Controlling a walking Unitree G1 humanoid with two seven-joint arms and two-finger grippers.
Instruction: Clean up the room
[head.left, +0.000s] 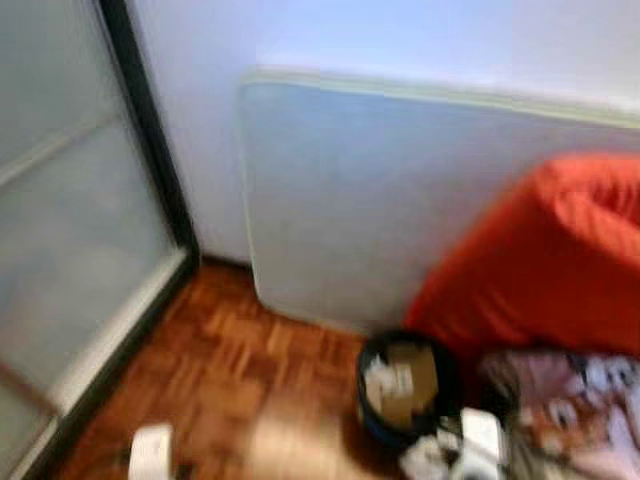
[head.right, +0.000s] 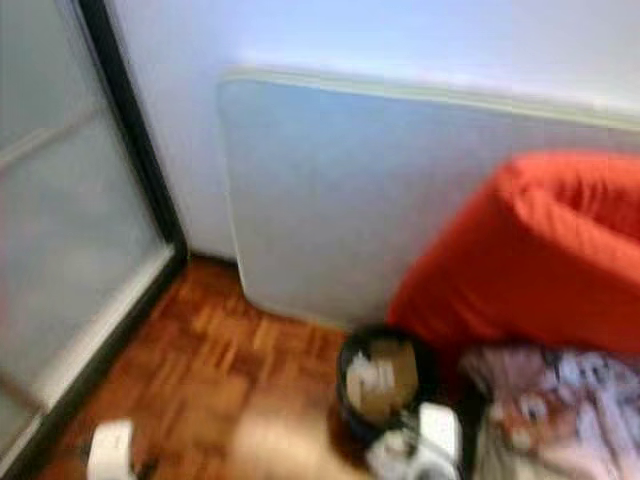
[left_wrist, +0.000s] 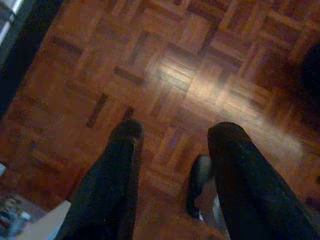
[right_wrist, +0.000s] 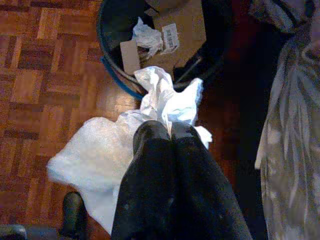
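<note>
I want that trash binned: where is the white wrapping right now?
The white wrapping is pinched in the right gripper, just short of the black bin on the parquet floor, beside the orange beanbag.

Both eye views blurred — patterned cloth cut off at the edge.

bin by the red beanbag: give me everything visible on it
The bin is round, dark, with a blue band low on its wall, upright on the parquet floor. It holds brown cardboard bearing a barcode label, plus crumpled white paper. It stands close before the red beanbag, beside patterned fabric. The right end effector, shut on white plastic wrap, hangs just short of its rim; contact with the rim is unclear.
</note>
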